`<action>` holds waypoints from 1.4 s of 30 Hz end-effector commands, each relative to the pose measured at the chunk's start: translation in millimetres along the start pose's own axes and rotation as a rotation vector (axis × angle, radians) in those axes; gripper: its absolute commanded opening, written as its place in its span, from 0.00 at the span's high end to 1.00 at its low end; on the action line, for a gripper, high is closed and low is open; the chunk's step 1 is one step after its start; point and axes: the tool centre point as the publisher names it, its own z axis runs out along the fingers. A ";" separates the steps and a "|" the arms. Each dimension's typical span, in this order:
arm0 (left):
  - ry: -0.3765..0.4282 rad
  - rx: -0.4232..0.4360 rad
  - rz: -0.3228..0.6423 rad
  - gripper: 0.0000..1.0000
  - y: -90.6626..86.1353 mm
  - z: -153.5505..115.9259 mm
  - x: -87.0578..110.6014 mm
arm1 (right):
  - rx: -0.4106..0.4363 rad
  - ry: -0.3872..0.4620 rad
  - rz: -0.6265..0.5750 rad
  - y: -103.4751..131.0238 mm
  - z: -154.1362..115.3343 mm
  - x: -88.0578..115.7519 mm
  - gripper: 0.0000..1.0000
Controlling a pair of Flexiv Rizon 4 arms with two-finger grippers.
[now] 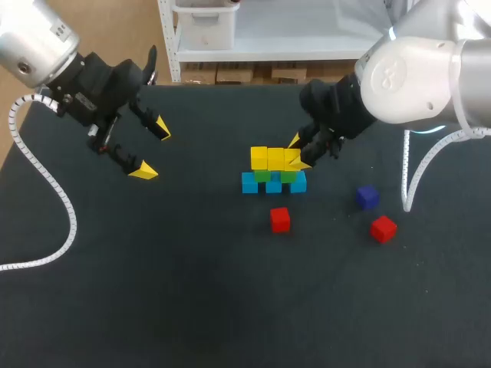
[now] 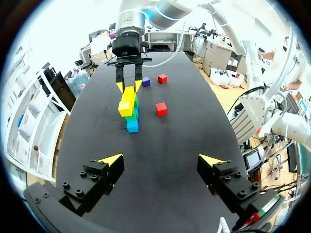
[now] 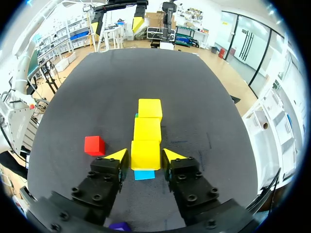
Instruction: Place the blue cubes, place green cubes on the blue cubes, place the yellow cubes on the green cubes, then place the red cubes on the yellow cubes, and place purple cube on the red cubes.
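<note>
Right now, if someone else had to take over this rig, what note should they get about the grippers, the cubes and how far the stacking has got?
Left gripper: open, empty, hovering off to the left of the stack.
Right gripper: opening around the end yellow cube, which is in line with the other yellow cubes.
Done: blue cubes in a row at the bottom, green cubes on them, yellow row on top, its last cube just being released.
Left: finish releasing it, then stack the two red cubes, which lie loose on the table, and finally the purple cube.
</note>
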 end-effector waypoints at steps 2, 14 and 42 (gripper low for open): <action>0.000 0.003 0.002 0.00 1.6 -0.2 0.4 | -0.005 -0.004 -0.002 -2.4 0.9 0.0 0.52; 0.000 0.003 0.002 0.00 1.6 -0.2 0.4 | 0.011 -0.004 0.000 -3.4 -17.6 4.0 0.44; 0.000 0.003 0.002 0.00 1.6 -0.2 0.4 | 0.039 -0.038 0.037 51.5 -76.8 59.4 0.00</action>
